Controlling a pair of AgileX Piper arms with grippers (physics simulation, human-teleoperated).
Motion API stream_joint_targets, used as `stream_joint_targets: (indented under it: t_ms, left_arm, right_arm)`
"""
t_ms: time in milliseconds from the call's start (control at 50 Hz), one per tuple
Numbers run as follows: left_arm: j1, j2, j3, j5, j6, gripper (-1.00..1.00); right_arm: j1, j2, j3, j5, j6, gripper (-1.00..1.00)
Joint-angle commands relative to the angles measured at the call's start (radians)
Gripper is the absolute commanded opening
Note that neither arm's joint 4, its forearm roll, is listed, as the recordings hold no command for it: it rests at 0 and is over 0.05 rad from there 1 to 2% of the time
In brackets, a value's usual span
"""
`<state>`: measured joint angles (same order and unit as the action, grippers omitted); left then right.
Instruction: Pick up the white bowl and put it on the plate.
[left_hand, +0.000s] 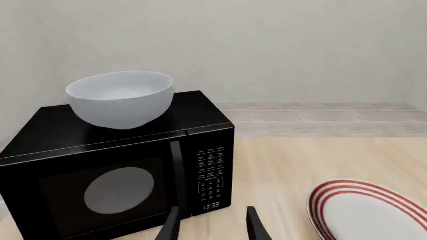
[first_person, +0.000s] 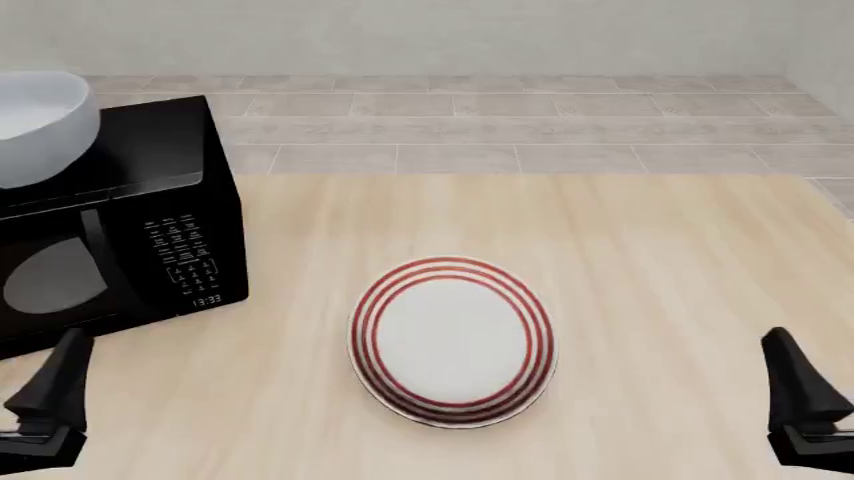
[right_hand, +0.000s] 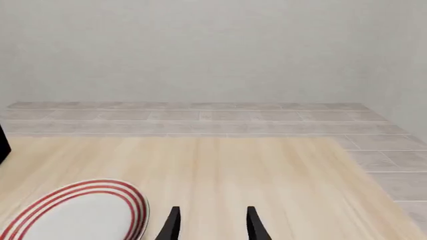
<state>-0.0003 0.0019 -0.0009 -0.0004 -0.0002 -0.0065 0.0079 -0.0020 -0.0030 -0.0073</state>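
— Step in hand? 
— None begun, by the look of it: the opening reach, judged from the white bowl (left_hand: 121, 99) resting untouched on top of the microwave (left_hand: 120, 175), at the table's (first_person: 641, 260) far left corner.

— And the plate (first_person: 451, 341)? 
— Flat on the table, near the middle of the near edge, nothing on it, well apart from the bowl.

— Next move? 
— Probably for the left gripper (left_hand: 212, 225): up and forward over the microwave top, down onto the bowl's rim, then a lift clear of the oven and across to the plate. Likely tricky, given a glossy, deep, rounded wall.

— Jaws? 
— Left gripper: parted, fingers well spread, gripping nothing, aimed at the microwave's front. Right gripper (right_hand: 210, 225): likewise spread and bare, hovering near the table's near right corner, well to the right of the plate, touching nothing.
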Motion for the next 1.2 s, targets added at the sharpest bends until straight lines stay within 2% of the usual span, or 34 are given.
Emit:
stream_joint_targets:
  t_ms: [20,360,380,400,420,460,560,600,720,780,820,860,920,1000,1040,1120,1160,1180,1200]
  left_arm:
    - [0.0,0.003,0.0,-0.001,0.0,1.0]
    - [0.007,-0.001,0.0,-0.012,0.007,1.0]
    - [0.007,0.004,-0.025,0.007,0.01,1.0]
    - [0.008,-0.001,-0.005,-0.007,0.014,1.0]
    - [0.009,0.006,-0.036,0.017,0.014,1.0]
    - [0.01,-0.001,0.0,-0.011,0.012,1.0]
    - [0.015,0.009,-0.002,-0.005,-0.012,1.0]
    - [0.029,0.001,-0.013,0.002,0.014,1.0]
    - [0.031,0.022,-0.166,0.135,0.026,1.0]
    - [0.033,0.037,-0.212,0.178,0.095,1.0]
    - [0.034,0.049,-0.246,0.224,0.093,1.0]
    - [0.036,0.034,-0.269,0.262,0.138,1.0]
    - [0.063,0.04,-0.332,0.319,0.149,1.0]
    - [0.088,0.056,-0.38,0.362,0.198,1.0]
    - [0.096,0.074,-0.393,0.375,0.198,1.0]
    - [0.135,0.079,-0.43,0.4,0.264,1.0]
    - [0.127,0.144,-0.541,0.455,0.248,1.0]
    - [0.13,0.118,-0.503,0.447,0.245,1.0]
    - [0.133,0.165,-0.58,0.475,0.26,1.0]
  right_arm:
    - [0.007,0.001,-0.002,0.0,0.007,1.0]
    - [0.007,0.008,-0.002,-0.008,0.007,1.0]
    - [0.007,0.008,-0.002,-0.007,0.006,1.0]
    - [0.007,0.008,-0.002,-0.007,0.007,1.0]
    - [0.007,0.008,-0.002,-0.007,0.007,1.0]
    - [0.007,0.008,-0.002,-0.007,0.007,1.0]
    - [0.007,0.009,-0.002,-0.008,0.007,1.0]
    - [0.007,0.008,-0.002,-0.007,0.007,1.0]
    - [0.007,0.008,-0.002,-0.007,0.007,1.0]
    - [0.007,0.008,-0.002,-0.007,0.007,1.0]
    - [0.007,0.008,-0.002,-0.007,0.006,1.0]
    - [0.007,0.008,-0.002,-0.007,0.007,1.0]
    - [0.007,0.008,-0.002,-0.008,0.007,1.0]
    - [0.007,0.008,-0.002,-0.008,0.007,1.0]
    - [0.007,0.008,-0.002,-0.007,0.007,1.0]
    - [0.007,0.008,-0.002,-0.007,0.007,1.0]
    - [0.007,0.008,-0.002,-0.007,0.007,1.0]
    - [0.007,0.008,-0.002,-0.007,0.007,1.0]
    - [0.007,0.008,-0.002,-0.007,0.006,1.0]
